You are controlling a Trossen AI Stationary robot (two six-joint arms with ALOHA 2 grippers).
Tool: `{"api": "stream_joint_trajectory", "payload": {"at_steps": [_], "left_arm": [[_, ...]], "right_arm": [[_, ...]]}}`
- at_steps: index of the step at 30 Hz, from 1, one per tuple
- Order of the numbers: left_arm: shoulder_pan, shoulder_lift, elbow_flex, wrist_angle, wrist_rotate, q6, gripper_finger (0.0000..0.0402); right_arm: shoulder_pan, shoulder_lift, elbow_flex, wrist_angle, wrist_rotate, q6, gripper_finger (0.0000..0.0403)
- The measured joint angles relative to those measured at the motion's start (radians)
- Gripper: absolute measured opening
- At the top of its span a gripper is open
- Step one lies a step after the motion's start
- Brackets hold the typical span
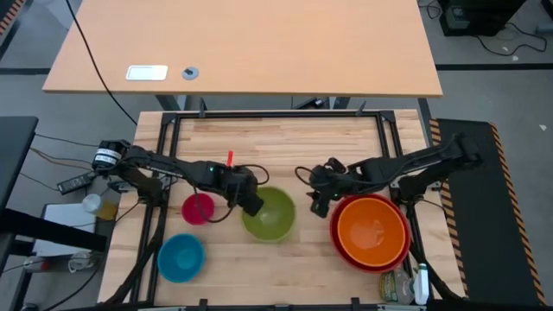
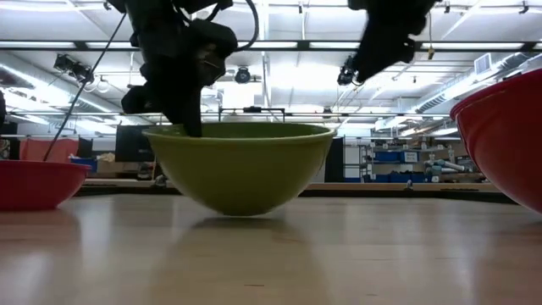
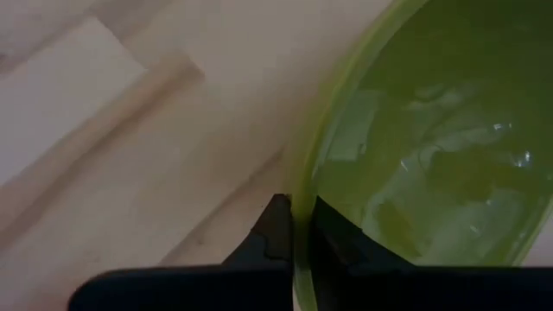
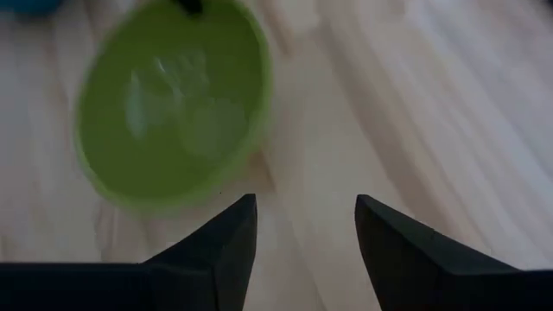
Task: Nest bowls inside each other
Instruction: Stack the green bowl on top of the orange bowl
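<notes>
The lime green bowl (image 1: 270, 216) hangs just above the table's middle, also in the low view (image 2: 241, 165). My left gripper (image 1: 251, 204) is shut on its left rim. My right gripper (image 1: 320, 204) hangs open above the table between the green bowl (image 4: 173, 104) and the orange bowl (image 1: 371, 229), touching nothing. The orange bowl sits inside the red bowl (image 1: 341, 246) at the right. The pink bowl (image 1: 198, 208) and the blue bowl (image 1: 181, 257) rest apart on the table at the left. My left gripper pinches the green bowl's rim (image 3: 299, 216) on the side toward the table's left, one finger (image 3: 337, 242) inside the bowl and the other (image 3: 275, 235) outside. The fingers come slanting down from the left. The bowl is upright with its base just off the table (image 2: 237, 212).
A bottle and small items (image 1: 402, 285) lie near the front right corner, beside the red bowl. The dark frame rails (image 1: 164, 155) run along the table's left, right and far sides. Bare wood shows at the front middle (image 1: 276, 268).
</notes>
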Motion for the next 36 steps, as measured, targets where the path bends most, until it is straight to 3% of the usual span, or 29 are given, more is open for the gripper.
{"api": "stream_joint_trajectory", "payload": {"at_steps": [8,13,22,30,36], "left_arm": [[-0.007,-0.007,0.0,0.092,-0.183,-0.133,0.0012],[-0.025,-0.01,0.0,0.143,-0.275,-0.172,0.0013],[-0.021,-0.011,0.0,0.238,-0.314,-0.187,0.0016],[-0.018,-0.011,0.0,0.282,-0.316,-0.146,0.0027],[-0.018,-0.01,-0.001,0.333,-0.326,-0.132,0.0092]], "right_arm": [[-0.028,0.064,0.002,0.108,0.178,-0.05,0.0205],[-0.06,0.082,0.002,0.11,0.179,-0.06,0.0216],[-0.098,0.135,0.002,0.102,0.185,-0.087,0.021],[-0.114,0.179,0.002,0.1,0.17,-0.072,0.0138],[-0.13,0.176,0.002,0.079,0.155,-0.075,0.0055]]}}
